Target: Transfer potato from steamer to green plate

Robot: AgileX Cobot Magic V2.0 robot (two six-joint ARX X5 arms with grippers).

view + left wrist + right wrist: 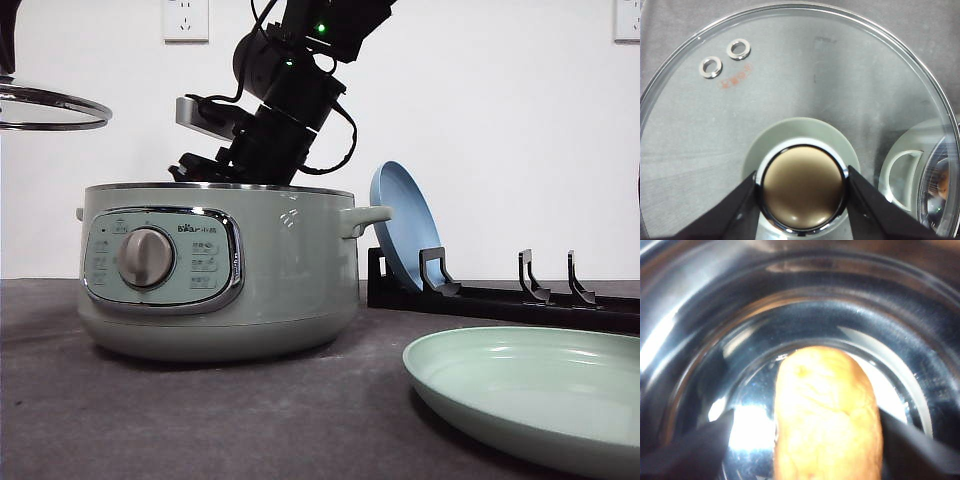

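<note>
The potato (826, 415), orange-brown, lies on the shiny steel floor inside the steamer (215, 270). My right gripper (807, 440) is open and down in the pot, one finger on each side of the potato. A gap shows on one side, and the other finger is at the potato's skin. In the front view the right arm (285, 105) reaches down over the steamer's rim. My left gripper (802, 200) is shut on the knob (802, 192) of the glass lid (50, 105), held up at the far left. The green plate (530, 400) lies at the front right.
A blue plate (400, 225) leans in a black dish rack (500, 295) behind the green plate, right of the steamer's side handle (365, 218). Dark grey table surface (200, 420) lies in front of the steamer. A white wall stands behind.
</note>
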